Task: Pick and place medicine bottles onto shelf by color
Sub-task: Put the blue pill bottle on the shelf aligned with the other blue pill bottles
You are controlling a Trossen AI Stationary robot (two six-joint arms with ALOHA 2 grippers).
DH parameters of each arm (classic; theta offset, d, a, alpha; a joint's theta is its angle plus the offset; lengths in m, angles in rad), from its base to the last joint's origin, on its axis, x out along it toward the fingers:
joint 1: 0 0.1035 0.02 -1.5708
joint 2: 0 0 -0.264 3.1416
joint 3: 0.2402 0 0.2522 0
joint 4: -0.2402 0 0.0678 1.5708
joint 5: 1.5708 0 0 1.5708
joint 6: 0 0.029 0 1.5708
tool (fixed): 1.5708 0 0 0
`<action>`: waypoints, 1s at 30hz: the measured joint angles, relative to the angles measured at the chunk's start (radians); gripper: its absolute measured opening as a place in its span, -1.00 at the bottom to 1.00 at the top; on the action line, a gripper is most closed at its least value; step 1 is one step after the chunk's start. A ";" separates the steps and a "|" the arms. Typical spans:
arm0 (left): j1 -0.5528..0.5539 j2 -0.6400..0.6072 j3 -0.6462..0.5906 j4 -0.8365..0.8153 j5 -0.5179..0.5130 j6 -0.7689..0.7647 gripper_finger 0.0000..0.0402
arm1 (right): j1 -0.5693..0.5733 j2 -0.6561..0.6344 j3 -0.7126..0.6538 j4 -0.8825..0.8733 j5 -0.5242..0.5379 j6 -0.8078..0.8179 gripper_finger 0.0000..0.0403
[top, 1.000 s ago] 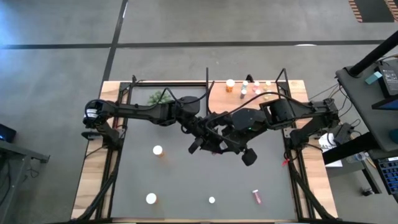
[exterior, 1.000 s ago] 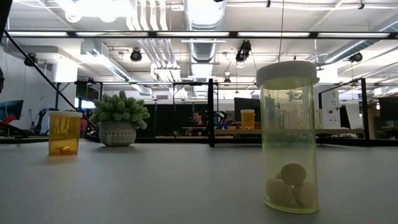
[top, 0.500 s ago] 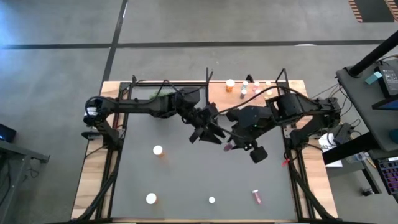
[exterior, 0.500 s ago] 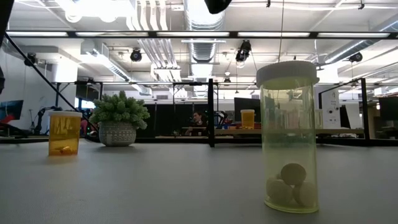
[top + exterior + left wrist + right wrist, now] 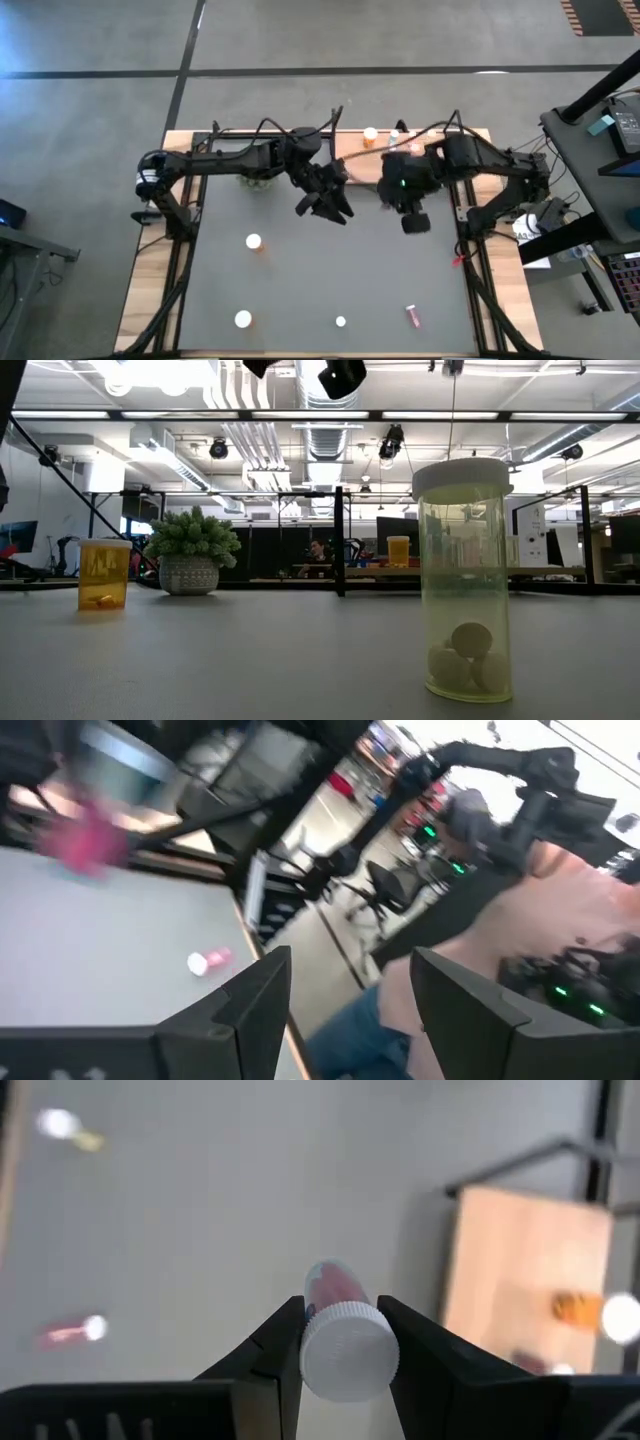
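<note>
My right gripper (image 5: 388,192) (image 5: 340,1308) is shut on a small pink vial (image 5: 333,1283) with a white cap, above the table near the shelf's near edge. The shelf (image 5: 355,160) is a light wooden board at the far right. On it stand an orange bottle (image 5: 370,135) and several small vials (image 5: 412,135). My left gripper (image 5: 330,208) (image 5: 350,990) is open and empty, just left of the right one, above the table's middle. More bottles stand or lie on the dark tabletop: orange ones (image 5: 254,242) (image 5: 243,319), a small one (image 5: 340,321) and a pink one on its side (image 5: 411,315). My right gripper pinches the vial by its white cap (image 5: 345,1350) between its two fingers. The fingers come from above and point down at the table. The pink body (image 5: 333,1283) sticks out past the fingertips, along the fingers. The vial is lifted clear of the table.
The green plant ball (image 5: 190,550) stands at the far left, under my left arm in the high view. In the low view a yellow-green vial (image 5: 465,580) stands close to the near edge and an orange bottle (image 5: 103,572) stands farther left. Black rods (image 5: 335,125) edge the shelf.
My right gripper has carried the pink vial from over the table's middle toward the far edge and the shelf, turning as it went. My left gripper has drawn apart from it, going toward the far edge. The bottles on the table have stayed put.
</note>
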 joint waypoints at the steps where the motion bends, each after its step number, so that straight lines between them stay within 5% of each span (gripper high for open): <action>1: 0.000 0.000 -0.008 0.000 0.019 -0.001 -0.05 | -0.036 -0.015 -0.028 0.006 0.000 -0.002 -0.47; 14: 0.021 -0.081 -0.133 0.002 0.090 -0.001 -0.05 | -0.436 -0.156 -0.534 0.300 0.001 0.178 -0.47; 30: 0.162 -0.096 -0.147 0.034 0.075 -0.029 -0.05 | -0.693 -0.067 -0.816 0.614 -0.015 0.239 -0.47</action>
